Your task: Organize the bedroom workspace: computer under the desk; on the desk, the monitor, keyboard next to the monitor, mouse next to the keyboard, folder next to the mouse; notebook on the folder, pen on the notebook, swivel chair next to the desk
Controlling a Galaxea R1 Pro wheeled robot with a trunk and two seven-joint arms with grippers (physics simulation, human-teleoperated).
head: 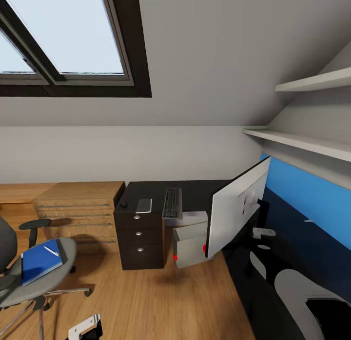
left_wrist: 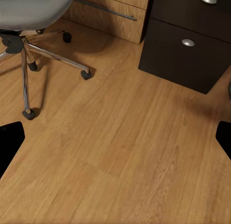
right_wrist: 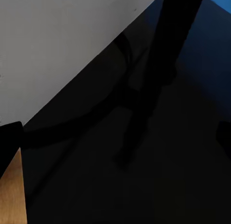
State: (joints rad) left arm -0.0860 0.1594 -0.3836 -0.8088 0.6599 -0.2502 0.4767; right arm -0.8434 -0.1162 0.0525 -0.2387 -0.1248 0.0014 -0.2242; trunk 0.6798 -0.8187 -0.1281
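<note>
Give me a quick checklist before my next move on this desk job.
1. Folder off the chair: not ok, it lies on the seat.
2. Pen on notebook: not ok, it lies on the folder.
3. Keyboard on desk: ok.
4. Mouse beside keyboard: not ok, the notebook lies between them.
5. Computer under desk: ok.
6. Claws empty: left claw ok; right cannot tell.
</note>
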